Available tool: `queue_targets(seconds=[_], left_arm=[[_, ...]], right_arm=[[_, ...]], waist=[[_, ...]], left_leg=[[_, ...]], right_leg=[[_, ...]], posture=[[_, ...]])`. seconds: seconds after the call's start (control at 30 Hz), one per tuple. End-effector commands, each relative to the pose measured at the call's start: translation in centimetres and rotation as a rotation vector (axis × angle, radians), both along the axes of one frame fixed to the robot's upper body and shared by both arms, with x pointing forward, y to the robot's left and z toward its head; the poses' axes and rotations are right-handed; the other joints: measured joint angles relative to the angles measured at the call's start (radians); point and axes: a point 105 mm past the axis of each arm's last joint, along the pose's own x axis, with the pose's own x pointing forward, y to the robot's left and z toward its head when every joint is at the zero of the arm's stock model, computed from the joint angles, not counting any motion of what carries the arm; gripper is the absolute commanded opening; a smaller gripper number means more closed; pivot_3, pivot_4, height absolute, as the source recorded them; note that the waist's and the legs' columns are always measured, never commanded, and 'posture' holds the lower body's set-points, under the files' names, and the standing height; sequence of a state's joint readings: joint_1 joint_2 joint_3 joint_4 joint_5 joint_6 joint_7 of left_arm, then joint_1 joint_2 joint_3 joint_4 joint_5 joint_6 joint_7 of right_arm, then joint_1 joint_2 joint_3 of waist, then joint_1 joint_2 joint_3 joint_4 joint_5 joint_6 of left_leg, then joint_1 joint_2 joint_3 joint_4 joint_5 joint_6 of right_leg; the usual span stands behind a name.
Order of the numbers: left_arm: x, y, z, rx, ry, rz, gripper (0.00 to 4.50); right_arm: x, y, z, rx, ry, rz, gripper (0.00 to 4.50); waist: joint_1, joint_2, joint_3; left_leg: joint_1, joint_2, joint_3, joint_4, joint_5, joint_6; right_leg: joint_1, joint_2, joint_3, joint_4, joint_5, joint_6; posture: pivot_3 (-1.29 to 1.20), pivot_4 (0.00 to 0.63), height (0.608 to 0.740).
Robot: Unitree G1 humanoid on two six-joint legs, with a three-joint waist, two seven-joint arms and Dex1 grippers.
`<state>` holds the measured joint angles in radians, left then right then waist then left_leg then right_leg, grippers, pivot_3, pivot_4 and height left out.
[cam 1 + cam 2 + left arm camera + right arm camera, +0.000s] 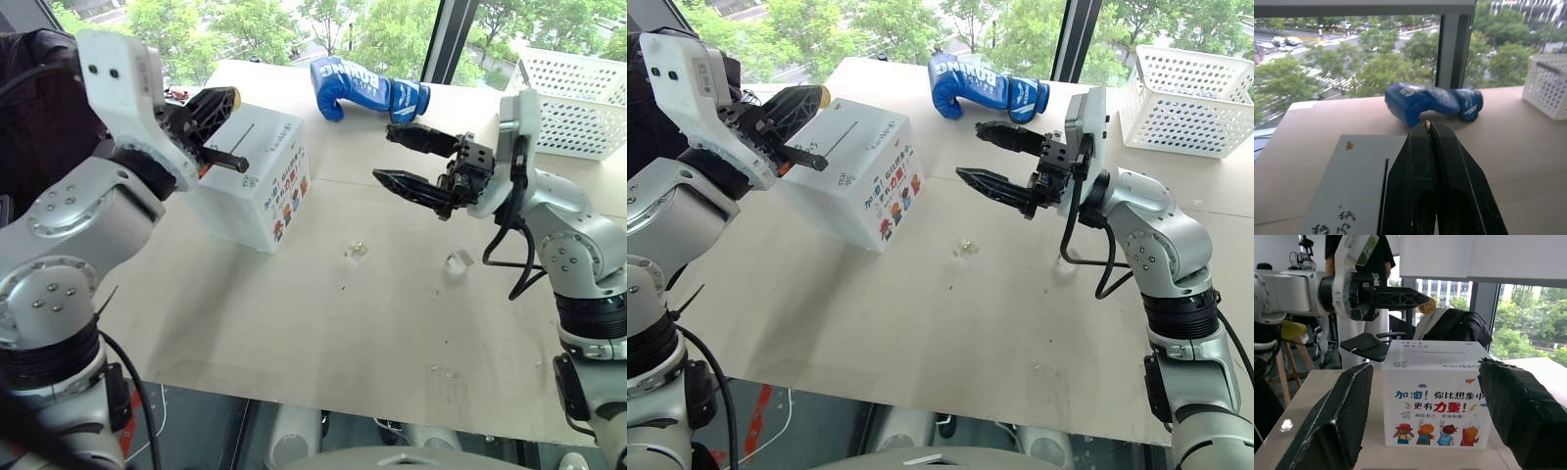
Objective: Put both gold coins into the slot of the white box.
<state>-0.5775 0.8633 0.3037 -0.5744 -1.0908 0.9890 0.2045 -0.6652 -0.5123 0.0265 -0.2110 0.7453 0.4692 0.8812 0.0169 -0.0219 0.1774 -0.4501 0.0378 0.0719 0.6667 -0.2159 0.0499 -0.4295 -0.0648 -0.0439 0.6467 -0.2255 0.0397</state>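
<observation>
- One gold coin [1426,307] is pinched at the very tips of the left hand [217,108], whose fingers are pressed together on it; it hangs above the white box [257,176], near the box's top face.
- The slot [1385,183] is a thin dark line on the box's top, and the coin is not yet lined up over it.
- A small shiny wrapped thing [357,251] lies on the bare table [294,313] in front of the box, and a second bit of clear wrapping [458,259] lies further to the right (which of these is the other gold coin I cannot tell).
- The right hand [416,162] hovers above the table with its fingers spread wide, holding nothing, pointing toward the box.
- A blue boxing glove [364,90] and a white basket [576,98] sit at the far edge, well apart from the work.
- Risk, in my judgement: the coin is gripped only by its edge, so a slight tilt against the narrow slot could make it slip and skid off the box top. The light box could also shift if nudged.
</observation>
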Motion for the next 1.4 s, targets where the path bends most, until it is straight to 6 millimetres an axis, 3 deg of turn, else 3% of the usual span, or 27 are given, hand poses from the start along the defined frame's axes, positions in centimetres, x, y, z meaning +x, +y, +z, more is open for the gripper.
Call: queue_targets(seconds=[0.03, 0.3, 0.53, 0.93, 0.97, 1.1, 1.17, 1.23, 1.33, 1.4], left_arm=[[0.4, 1.0, -0.3, 0.046, 0.015, 0.074, 0.00], [2.5, 2.3, -2.2, 0.055, 0.131, 0.114, 0.00], [2.8, 1.4, -4.0, 0.077, 0.209, 0.067, 0.00], [3.5, 1.9, -5.3, 0.095, 0.251, 0.108, 0.00], [3.5, 1.7, -5.2, 0.087, 0.241, 0.097, 0.55], [3.6, 1.8, -4.0, 0.087, 0.166, 0.110, 2.00], [3.3, 1.8, -0.3, 0.064, -0.058, 0.128, 2.68], [1.8, 0.1, 2.3, 0.019, -0.209, 0.010, 3.58], [-1.0, -3.4, 2.0, -0.042, -0.218, -0.275, 3.58], [-2.4, -5.0, -0.6, -0.013, -0.112, -0.396, 3.58]], right_arm=[[-0.5, 0.3, 1.4, 0.011, -0.068, 0.029, 3.71], [-0.9, 0.7, 1.4, 0.010, -0.066, 0.047, 3.71], [-1.0, 0.5, 1.7, 0.021, -0.068, 0.029, 3.71], [-1.1, 0.7, 1.7, 0.038, -0.064, 0.027, 3.71], [-1.1, 0.7, 1.7, 0.039, -0.063, 0.027, 3.76], [-1.1, 0.7, 1.6, 0.044, -0.057, 0.027, 3.76], [-1.1, 0.5, 1.2, 0.041, -0.046, 0.016, 3.76], [-1.0, 0.2, 0.8, 0.037, -0.032, 0.004, 3.76], [-1.1, -0.5, 0.0, 0.022, -0.009, -0.011, 3.76], [-1.2, -1.1, -1.3, -0.020, 0.012, -0.031, 3.76]], waist=[[-0.002, 0.000, 0.000], [-0.002, 0.000, 0.000], [-0.003, 0.000, 0.000], [-0.003, 0.000, 0.000], [-0.003, 0.000, 0.000], [-0.003, 0.000, 0.000], [-0.002, 0.000, 0.000], [-0.002, 0.000, 0.000], [-0.003, 0.000, 0.000], [-0.004, 0.000, 0.000]], left_leg=[[0.000, 0.000, 0.000, 0.000, 0.000, 0.000], [0.000, 0.000, 0.000, 0.000, 0.000, 0.000], [0.001, 0.000, 0.001, 0.001, 0.000, 0.000], [0.002, 0.000, 0.001, 0.003, 0.000, 0.000], [0.003, 0.000, 0.001, 0.003, 0.000, 0.000], [0.003, -0.001, 0.001, 0.004, 0.000, 0.000], [0.002, -0.001, 0.001, 0.004, 0.000, 0.000], [0.002, -0.001, 0.001, 0.004, 0.000, 0.000], [0.001, -0.001, 0.001, 0.004, 0.000, 0.000], [0.001, -0.001, 0.002, 0.004, 0.000, 0.000]], right_leg=[[0.000, 0.000, 0.000, 0.000, 0.000, 0.000], [-0.002, 0.000, 0.000, 0.005, 0.000, 0.000], [-0.002, -0.001, 0.000, 0.007, 0.000, 0.000], [-0.002, -0.002, 0.001, 0.012, 0.000, 0.000], [-0.002, -0.002, 0.001, 0.012, 0.000, 0.000], [-0.002, -0.002, 0.001, 0.013, 0.000, 0.000], [-0.002, -0.002, 0.001, 0.013, 0.000, 0.000], [-0.002, -0.002, 0.001, 0.013, 0.000, 0.000], [-0.002, -0.006, 0.001, 0.012, 0.000, 0.000], [-0.002, -0.007, 0.001, 0.012, 0.000, 0.000]], posture=[[0.00, 0.150, 0.704], [0.00, 0.150, 0.704], [0.00, 0.150, 0.704], [0.00, 0.150, 0.704], [0.00, 0.150, 0.704], [0.00, 0.150, 0.704], [0.00, 0.150, 0.704], [0.00, 0.150, 0.704], [0.00, 0.150, 0.704], [0.00, 0.150, 0.704]])
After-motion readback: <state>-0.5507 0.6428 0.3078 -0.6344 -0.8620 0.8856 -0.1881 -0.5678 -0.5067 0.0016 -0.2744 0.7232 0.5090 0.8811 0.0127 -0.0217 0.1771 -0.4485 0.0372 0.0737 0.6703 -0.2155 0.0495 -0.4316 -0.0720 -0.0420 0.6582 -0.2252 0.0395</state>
